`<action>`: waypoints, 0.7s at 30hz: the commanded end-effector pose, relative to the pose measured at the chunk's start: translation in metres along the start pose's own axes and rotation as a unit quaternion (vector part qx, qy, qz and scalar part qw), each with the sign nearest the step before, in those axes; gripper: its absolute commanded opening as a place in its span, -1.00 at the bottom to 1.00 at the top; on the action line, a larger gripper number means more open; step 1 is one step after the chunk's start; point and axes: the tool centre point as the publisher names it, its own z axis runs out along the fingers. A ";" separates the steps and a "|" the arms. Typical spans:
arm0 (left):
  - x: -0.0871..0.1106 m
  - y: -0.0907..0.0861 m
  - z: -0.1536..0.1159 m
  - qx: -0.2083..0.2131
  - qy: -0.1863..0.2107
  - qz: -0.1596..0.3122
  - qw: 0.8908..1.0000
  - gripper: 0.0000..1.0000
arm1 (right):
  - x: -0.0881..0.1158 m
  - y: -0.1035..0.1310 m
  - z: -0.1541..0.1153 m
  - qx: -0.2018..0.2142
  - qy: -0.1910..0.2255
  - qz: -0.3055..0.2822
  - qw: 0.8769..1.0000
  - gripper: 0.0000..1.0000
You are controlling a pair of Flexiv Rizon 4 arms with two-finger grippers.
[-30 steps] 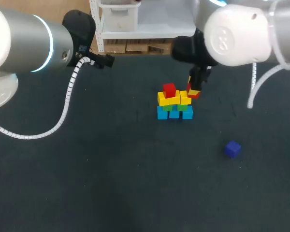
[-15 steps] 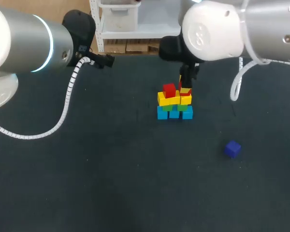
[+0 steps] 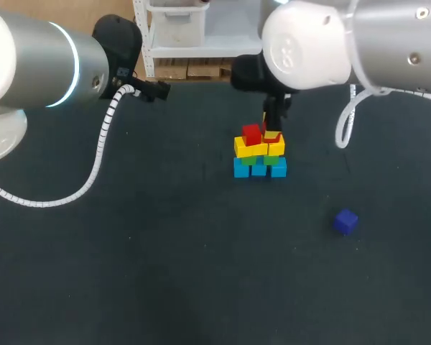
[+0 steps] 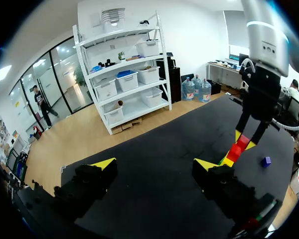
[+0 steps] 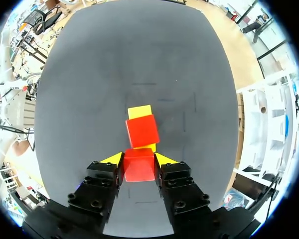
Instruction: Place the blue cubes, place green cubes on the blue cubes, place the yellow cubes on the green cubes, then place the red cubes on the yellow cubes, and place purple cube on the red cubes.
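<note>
Two red cubes concern me, and I place everything by the stack [image 3: 259,157] in the middle of the dark table [image 3: 165,251]. The stack has blue cubes [image 3: 258,169] at the bottom, green cubes [image 3: 275,161] on them and yellow cubes [image 3: 248,149] above those. One seated red cube [image 3: 251,134] rests on the yellow layer, on the side of the stack toward my left arm. My right gripper [image 5: 139,160] hangs straight down over the stack's other side and is clamped on the held red cube [image 5: 139,168], with one finger pressing each of two opposite faces. From that wrist, the held red cube lies between my yellow tips, and the seated red cube [image 5: 141,130] sits just ahead of it, with a sliver of yellow showing between them. The held red cube [image 3: 274,136] is level with the seated one and just beside it. I cannot tell whether its underside touches the yellow cube below. The purple cube [image 3: 346,221] lies alone on the table, well apart from the stack, on its near side and toward my right arm. My left gripper [image 4: 154,164] hovers well apart from the stack, out toward the table's far edge on my left, with its fingers spread wide and nothing between them.
</note>
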 end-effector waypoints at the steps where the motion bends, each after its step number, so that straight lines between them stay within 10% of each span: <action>1: -0.001 0.001 0.001 0.002 0.000 0.000 1.000 1.00 | -0.004 -0.005 0.003 0.000 0.003 0.000 1.000 -1.00; 21: -0.001 0.001 0.001 0.002 0.000 0.000 1.000 1.00 | -0.001 -0.011 0.010 0.008 0.009 0.011 1.000 -0.82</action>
